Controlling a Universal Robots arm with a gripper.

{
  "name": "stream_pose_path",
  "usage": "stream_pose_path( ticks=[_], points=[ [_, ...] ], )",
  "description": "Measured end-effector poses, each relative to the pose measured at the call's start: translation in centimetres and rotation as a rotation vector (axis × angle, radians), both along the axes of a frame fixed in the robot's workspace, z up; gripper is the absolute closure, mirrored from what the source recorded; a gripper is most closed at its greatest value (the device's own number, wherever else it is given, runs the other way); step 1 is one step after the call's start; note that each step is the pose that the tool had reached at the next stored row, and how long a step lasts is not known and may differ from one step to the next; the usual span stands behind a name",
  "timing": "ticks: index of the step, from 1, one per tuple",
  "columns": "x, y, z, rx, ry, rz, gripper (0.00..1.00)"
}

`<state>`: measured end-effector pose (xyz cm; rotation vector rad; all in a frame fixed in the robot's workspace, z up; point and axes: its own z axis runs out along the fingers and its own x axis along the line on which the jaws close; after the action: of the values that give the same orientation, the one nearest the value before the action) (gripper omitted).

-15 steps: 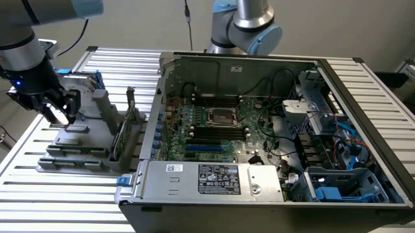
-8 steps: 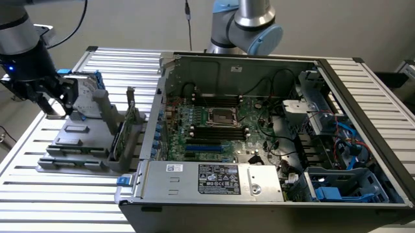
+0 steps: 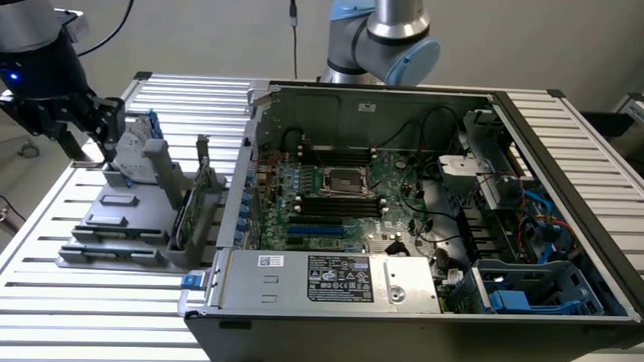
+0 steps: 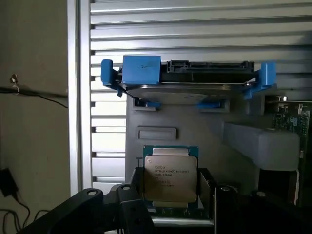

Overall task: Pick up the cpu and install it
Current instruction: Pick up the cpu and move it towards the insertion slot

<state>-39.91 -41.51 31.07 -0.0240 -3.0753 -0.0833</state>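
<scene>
The cpu (image 4: 170, 174) is held lid up in the air, off the grey holder (image 4: 195, 131). The gripper (image 3: 84, 139) grips it with its jaws, one either side of the chip, and I judge it is clamped. Near the hard drive, the open computer case (image 3: 403, 226) shows its socket (image 3: 349, 181) bare.

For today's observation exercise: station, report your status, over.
Gripper closed on the cpu. Cpu lifted clear of the grey holder. Nothing on top of it; hard drive in blue brackets stands beyond.
</scene>
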Motion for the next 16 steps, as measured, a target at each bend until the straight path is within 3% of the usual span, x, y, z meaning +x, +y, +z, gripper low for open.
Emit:
stream_pose_path(
  ticks=[11,16],
  points=[
    [4.8,0.00,4.92,0.0057,0.0017,0.001,0.46],
    [7.0,0.00,5.79,0.0121,0.0019,0.001,0.46]
  ],
)
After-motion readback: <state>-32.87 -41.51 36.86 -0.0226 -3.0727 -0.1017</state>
